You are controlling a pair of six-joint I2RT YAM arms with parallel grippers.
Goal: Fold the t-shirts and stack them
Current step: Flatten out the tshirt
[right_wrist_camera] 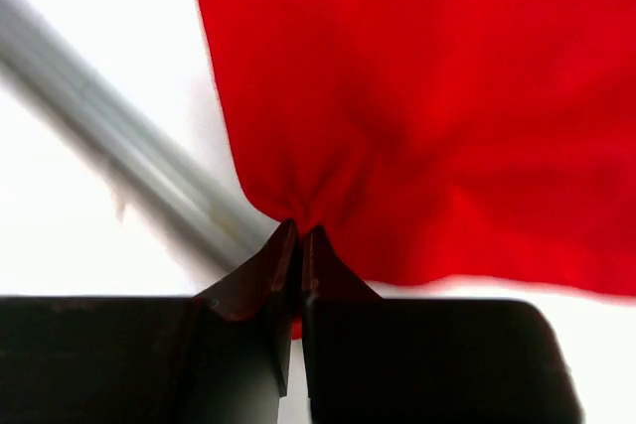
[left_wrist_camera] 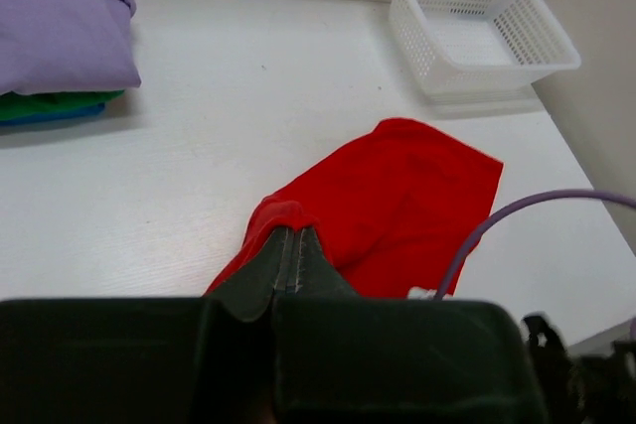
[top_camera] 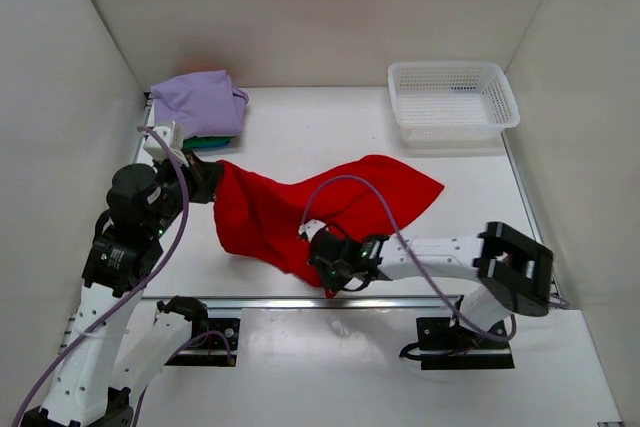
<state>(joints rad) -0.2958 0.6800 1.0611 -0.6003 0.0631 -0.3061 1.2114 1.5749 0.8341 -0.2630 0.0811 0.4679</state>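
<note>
- Basket (top_camera: 452, 97), white plastic mesh, in the far right corner of the tabletop (top_camera: 310, 132), well apart from the cloth.
- Folded stack at far left: lavender t-shirt (top_camera: 200, 102) on top, green and teal t-shirts (left_wrist_camera: 50, 108) showing as thin edges beneath.
- Red t-shirt (top_camera: 270, 212) lies rumpled mid-tabletop between my 2 arms, 1 corner reaching toward the basket.
- A purple cable (top_camera: 345, 182) from the right arm arcs over the red cloth.
- Left fingers (left_wrist_camera: 288, 250) closed, pinching the shirt's left edge high above the table.
- Right fingers (right_wrist_camera: 288, 255) closed on the near edge, soft creases fanning out from the tips.
- Only the top view shows both grips together.
- The right wrist view shows a blurred grey metal rail (right_wrist_camera: 129, 176) just beside the pinched edge.
- The left wrist view separates the stack's layers best.
</note>
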